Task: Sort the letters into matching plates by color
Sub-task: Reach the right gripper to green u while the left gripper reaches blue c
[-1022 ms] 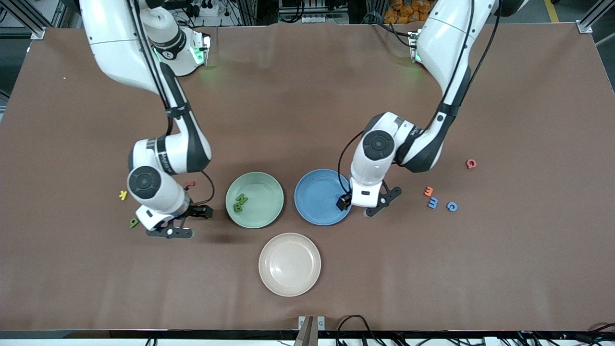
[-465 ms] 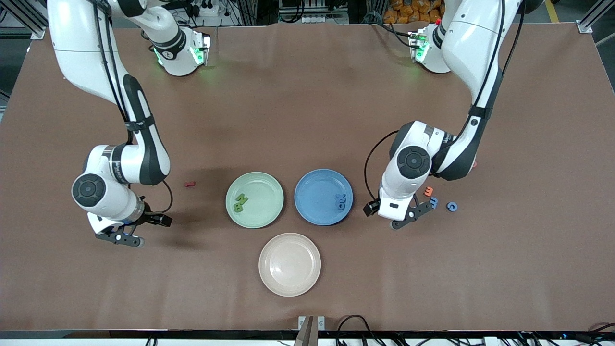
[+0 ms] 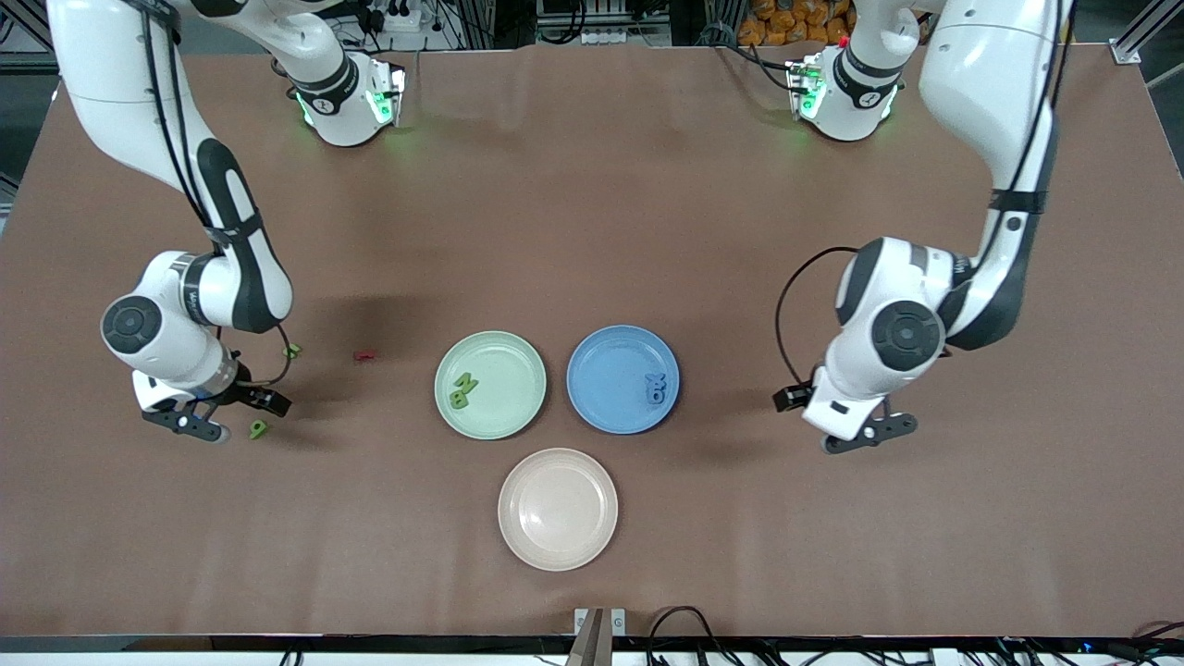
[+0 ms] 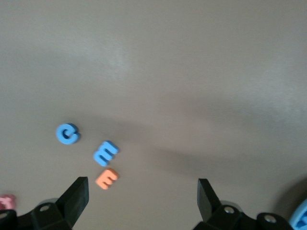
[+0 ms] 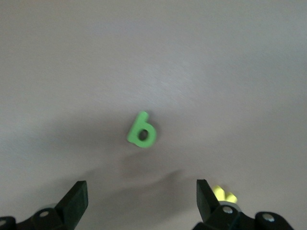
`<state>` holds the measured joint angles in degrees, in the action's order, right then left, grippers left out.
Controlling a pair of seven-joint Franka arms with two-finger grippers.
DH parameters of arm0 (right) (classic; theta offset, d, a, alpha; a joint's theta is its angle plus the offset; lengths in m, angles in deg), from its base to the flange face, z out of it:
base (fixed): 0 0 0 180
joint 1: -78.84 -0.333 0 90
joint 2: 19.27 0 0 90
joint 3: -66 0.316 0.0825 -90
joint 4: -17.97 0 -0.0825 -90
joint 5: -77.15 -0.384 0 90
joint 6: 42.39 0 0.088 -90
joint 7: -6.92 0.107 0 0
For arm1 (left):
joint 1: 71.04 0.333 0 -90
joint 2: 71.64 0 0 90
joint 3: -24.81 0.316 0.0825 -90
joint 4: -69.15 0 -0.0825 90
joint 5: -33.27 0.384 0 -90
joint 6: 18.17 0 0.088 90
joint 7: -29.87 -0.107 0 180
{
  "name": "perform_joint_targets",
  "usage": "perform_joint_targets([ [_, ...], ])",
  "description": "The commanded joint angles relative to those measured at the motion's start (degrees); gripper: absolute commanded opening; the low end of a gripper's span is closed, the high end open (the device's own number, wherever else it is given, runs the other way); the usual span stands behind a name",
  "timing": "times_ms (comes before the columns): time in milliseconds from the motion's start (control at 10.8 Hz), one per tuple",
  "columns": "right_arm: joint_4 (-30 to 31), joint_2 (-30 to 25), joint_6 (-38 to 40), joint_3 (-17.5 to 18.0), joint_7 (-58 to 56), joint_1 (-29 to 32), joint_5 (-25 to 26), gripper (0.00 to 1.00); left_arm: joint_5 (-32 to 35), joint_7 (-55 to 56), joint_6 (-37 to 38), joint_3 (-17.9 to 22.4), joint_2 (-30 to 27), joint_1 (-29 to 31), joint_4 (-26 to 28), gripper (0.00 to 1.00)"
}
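Note:
The mint green plate (image 3: 504,356) holds two green letters (image 3: 462,390). The blue plate (image 3: 606,356) holds two blue letters (image 3: 656,388). My left gripper (image 3: 837,430) is open and empty in the air over the table toward the left arm's end. Its wrist view shows the open gripper (image 4: 142,191) above a blue C (image 4: 67,133), a blue E (image 4: 105,153) and an orange E (image 4: 106,178). My right gripper (image 3: 190,424) is open and empty beside a green 9 (image 3: 258,428). In its wrist view the gripper (image 5: 140,191) has that green shape (image 5: 142,130) ahead.
A cream plate (image 3: 558,509) lies nearer the camera than the two plates. A small green letter (image 3: 292,351) and a red letter (image 3: 364,354) lie between the right arm and the green plate. A yellow letter (image 5: 223,194) and a pink one (image 4: 5,201) show by the fingers.
Both arms swung outward from the plates. The left gripper left the blue plate, uncovering two blue letters there. The right gripper moved toward the right arm's end, past the green 9.

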<state>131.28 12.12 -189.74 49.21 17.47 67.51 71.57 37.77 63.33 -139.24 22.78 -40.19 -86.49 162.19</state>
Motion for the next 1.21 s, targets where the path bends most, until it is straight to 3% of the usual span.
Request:
perform_joint_targets([
  [0, 3.0, -4.9, 4.7, 1.0, 0.3, 1.4, 0.0, 1.0, 0.9, -8.8, 0.4, -0.9, -3.1, 4.0, 3.8, 1.0],
  [186, 3.4, -6.2, 7.9, 1.1, 0.5, 2.6, -0.1, 1.0, 0.9, -13.9, 0.3, -1.0, -4.2, 7.7, 5.1, 1.0],
  [465, 4.7, -7.5, 8.8, 1.0, 0.6, 2.9, -9.3, 1.0, 0.9, -16.3, 0.4, -1.0, -4.1, 8.8, 5.7, 1.0],
  [743, 6.7, -7.3, 8.1, 1.0, 0.7, 2.9, -9.6, 1.0, 0.9, -18.9, -1.0, -1.1, -4.5, 11.0, 8.8, 1.0],
  [1115, 9.8, -8.2, 5.8, 1.0, 6.7, 2.3, -9.9, 1.0, 0.1, -19.0, -10.1, -0.6, -4.9, 11.8, 15.8, 1.0],
])
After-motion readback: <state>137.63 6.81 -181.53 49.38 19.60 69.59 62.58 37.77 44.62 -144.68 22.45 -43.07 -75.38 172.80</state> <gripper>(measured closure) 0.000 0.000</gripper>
